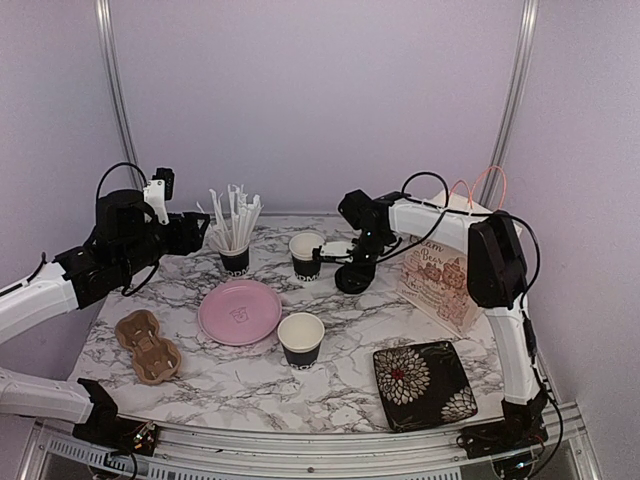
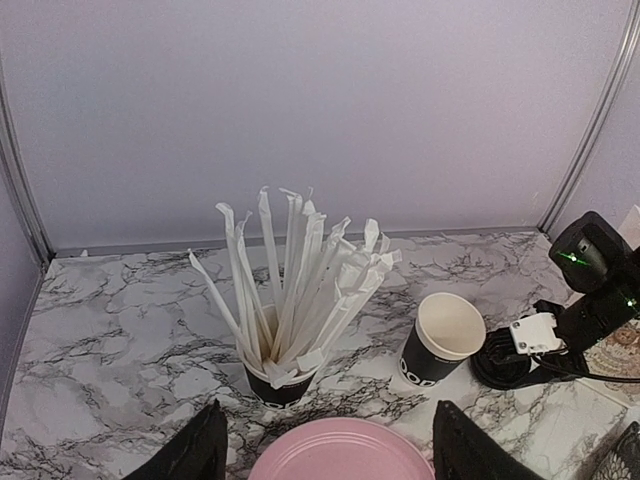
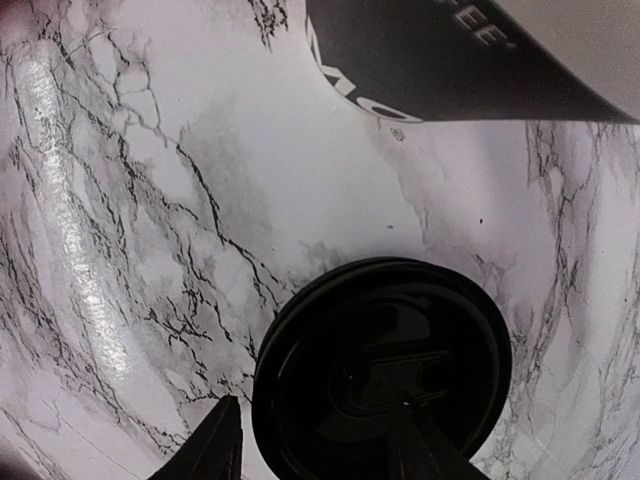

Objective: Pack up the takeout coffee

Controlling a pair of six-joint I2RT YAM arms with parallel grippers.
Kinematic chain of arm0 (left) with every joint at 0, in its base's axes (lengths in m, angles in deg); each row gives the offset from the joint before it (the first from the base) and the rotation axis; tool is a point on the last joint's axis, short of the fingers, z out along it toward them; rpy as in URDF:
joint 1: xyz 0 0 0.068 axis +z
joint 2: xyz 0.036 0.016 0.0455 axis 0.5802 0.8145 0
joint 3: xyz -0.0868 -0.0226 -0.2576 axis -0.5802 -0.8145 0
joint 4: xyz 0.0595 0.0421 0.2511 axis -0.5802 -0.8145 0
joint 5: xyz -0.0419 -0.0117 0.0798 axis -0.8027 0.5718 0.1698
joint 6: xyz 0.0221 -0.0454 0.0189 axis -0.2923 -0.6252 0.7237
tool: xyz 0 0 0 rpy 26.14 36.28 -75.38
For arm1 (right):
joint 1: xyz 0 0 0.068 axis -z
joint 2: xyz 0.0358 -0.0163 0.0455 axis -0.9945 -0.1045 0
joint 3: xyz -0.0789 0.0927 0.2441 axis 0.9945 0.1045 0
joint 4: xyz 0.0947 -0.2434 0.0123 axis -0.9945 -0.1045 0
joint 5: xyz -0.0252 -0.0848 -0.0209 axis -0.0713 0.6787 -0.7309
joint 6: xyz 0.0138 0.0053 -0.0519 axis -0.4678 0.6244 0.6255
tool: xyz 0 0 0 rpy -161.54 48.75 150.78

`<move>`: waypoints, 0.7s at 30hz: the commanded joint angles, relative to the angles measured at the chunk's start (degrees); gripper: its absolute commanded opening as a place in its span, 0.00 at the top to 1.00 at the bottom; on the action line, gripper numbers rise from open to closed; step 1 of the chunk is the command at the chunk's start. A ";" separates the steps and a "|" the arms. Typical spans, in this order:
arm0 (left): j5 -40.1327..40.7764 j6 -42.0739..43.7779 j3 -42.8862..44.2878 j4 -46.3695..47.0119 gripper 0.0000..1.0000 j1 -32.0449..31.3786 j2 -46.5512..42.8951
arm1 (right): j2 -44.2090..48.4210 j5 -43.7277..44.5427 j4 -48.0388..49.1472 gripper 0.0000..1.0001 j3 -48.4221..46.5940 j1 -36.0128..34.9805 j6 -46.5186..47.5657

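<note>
Top view: two white-banded black paper cups stand open-topped — the far cup (image 1: 307, 253) toward the marble counter's (image 1: 330, 400) far edge, the near cup (image 1: 300, 338) mid-counter beside a round pink plate (image 1: 240, 311). Left wrist: left pincer (image 2: 330, 410) gapes before a black cup of white sticks (image 2: 280, 385). Right wrist: right pincer (image 3: 318, 400), parted, straddles the rim of a round black plastic lid (image 3: 380, 340).

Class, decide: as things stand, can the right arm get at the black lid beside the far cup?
Probably yes: the right gripper hangs just above the lid, jaws apart astride its rim, nothing between.
</note>
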State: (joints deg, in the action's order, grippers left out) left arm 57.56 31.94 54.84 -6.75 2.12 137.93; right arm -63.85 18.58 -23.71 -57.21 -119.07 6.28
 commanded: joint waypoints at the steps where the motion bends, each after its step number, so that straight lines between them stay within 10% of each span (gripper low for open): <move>1: -1.13 -0.14 0.21 0.05 0.29 0.60 -0.72 | -0.28 -1.07 -1.88 0.54 -3.29 0.10 1.00; 21: -2.19 -0.54 0.15 0.20 0.29 1.35 -0.50 | -3.14 -1.42 -7.47 0.80 -5.32 0.09 2.19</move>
State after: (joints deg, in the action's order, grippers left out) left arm 56.16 31.87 54.84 -6.75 3.04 137.95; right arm -66.41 17.27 -29.61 -60.18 -119.07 8.06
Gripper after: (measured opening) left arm 0.710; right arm 0.228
